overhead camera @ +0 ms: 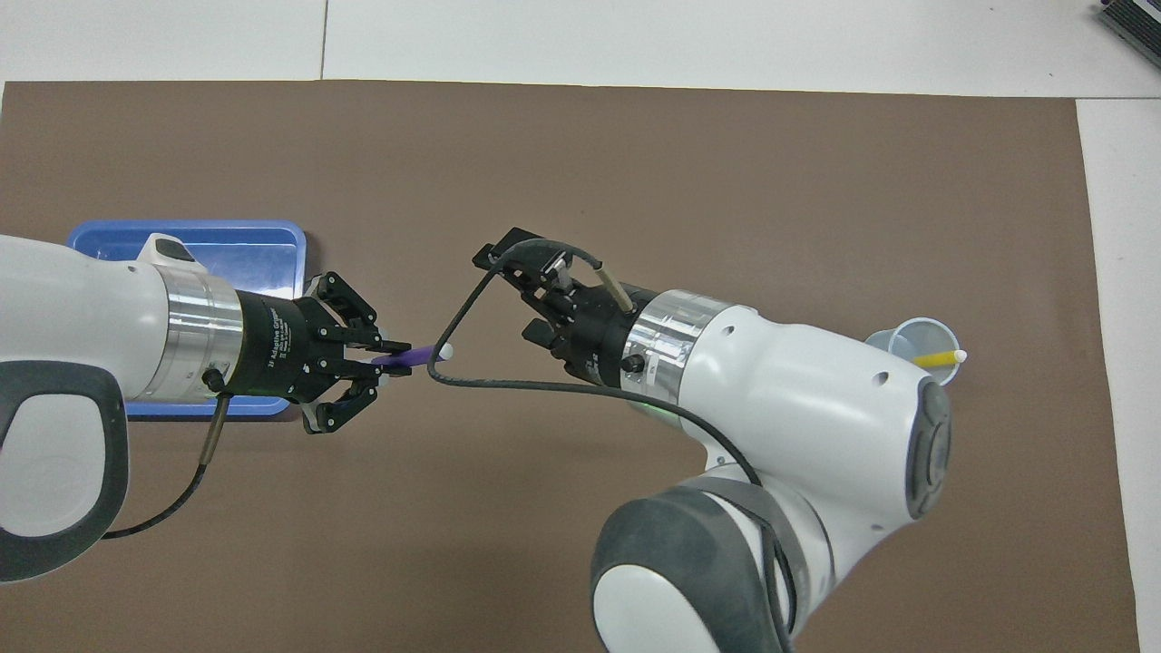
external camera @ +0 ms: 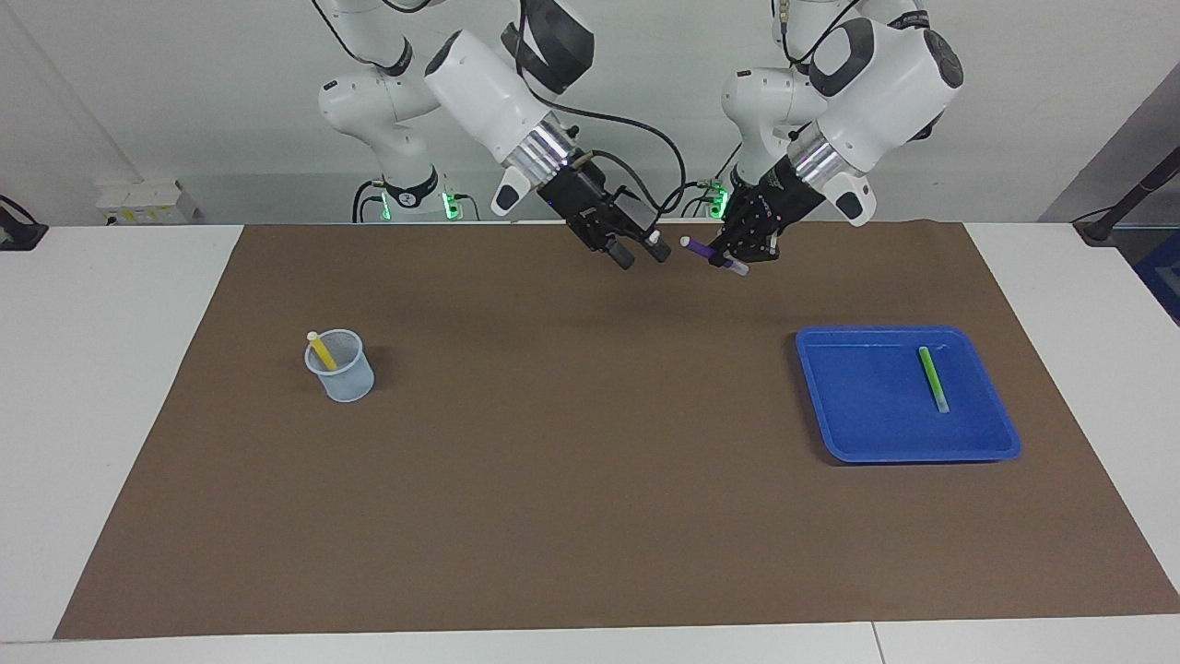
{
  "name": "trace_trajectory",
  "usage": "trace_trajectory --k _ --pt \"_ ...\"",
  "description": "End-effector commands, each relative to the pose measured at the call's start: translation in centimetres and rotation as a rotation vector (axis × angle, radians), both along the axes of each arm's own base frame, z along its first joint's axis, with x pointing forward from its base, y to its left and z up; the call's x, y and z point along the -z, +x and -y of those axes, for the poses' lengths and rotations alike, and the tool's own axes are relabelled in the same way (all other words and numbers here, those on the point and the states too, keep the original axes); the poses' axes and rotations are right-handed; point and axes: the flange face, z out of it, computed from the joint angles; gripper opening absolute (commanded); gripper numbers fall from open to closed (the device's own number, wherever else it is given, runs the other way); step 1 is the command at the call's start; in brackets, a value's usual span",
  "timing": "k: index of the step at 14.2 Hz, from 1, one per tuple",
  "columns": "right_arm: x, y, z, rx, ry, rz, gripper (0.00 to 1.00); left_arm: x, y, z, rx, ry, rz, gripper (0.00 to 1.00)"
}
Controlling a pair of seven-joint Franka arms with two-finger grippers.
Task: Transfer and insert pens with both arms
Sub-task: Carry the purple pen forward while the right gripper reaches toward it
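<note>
A: While both arms are up, what's the surface like?

B: White surface [external camera: 120, 415] with a brown mat [external camera: 572, 461] over most of it. Plain pale wall at the robots' end, the two arms' own white bases with green lights at its foot.

A: Claws?

B: Left claw [external camera: 733, 261] is clamped shut on the purple pen [external camera: 701, 250], up in the air over the mat, well in from its edge at the robots' end, about mid-length. Pen's white cap end sticks out toward the right claw [external camera: 638, 252]. That one has its fingers spread, holds nothing, and hangs just beside the cap tip, not touching as far as the facing view shows. Overhead, the right arm's cable loop crosses right by the pen tip [overhead camera: 445, 350].

A: Other pens?

B: Green pen [external camera: 933, 378] lies flat in the blue tray [external camera: 867, 433] toward the left arm's end. Yellow pen [external camera: 322, 351] leans in the pale cup [external camera: 343, 371] toward the right arm's end, cap up.

A: Room to move?

B: Bare mat between cup and tray, and all of the mat farther from the robots. Tray and cup both sit well inside the mat's edges.
</note>
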Motion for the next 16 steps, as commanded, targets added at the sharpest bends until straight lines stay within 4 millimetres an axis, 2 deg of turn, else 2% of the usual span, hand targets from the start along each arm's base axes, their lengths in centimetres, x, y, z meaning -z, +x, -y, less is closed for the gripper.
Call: trace_trajectory --k 1,3,5,14,16 --pt "0.3 -1.5 -2.7 -0.031 0.02 -0.007 1.0 -0.3 -1.0 -0.3 -0.027 -0.024 -0.005 0.0" --pt "1.2 -2.5 -4.5 -0.061 0.012 -0.017 0.97 -0.4 -1.1 -0.3 -0.027 -0.024 -0.005 0.0" --pt "1.4 -3.3 -5.3 -0.062 0.015 -0.012 0.86 -0.3 -1.1 -0.4 -0.029 -0.023 -0.008 0.0" --pt "1.7 -3.2 -5.1 -0.072 0.004 -0.004 0.42 -0.4 -1.2 -0.4 -0.025 -0.023 -0.01 0.0" --pt "1.9 -3.3 -5.0 -0.07 0.001 -0.007 0.4 -0.4 -1.2 -0.4 -0.026 -0.023 -0.01 0.0"
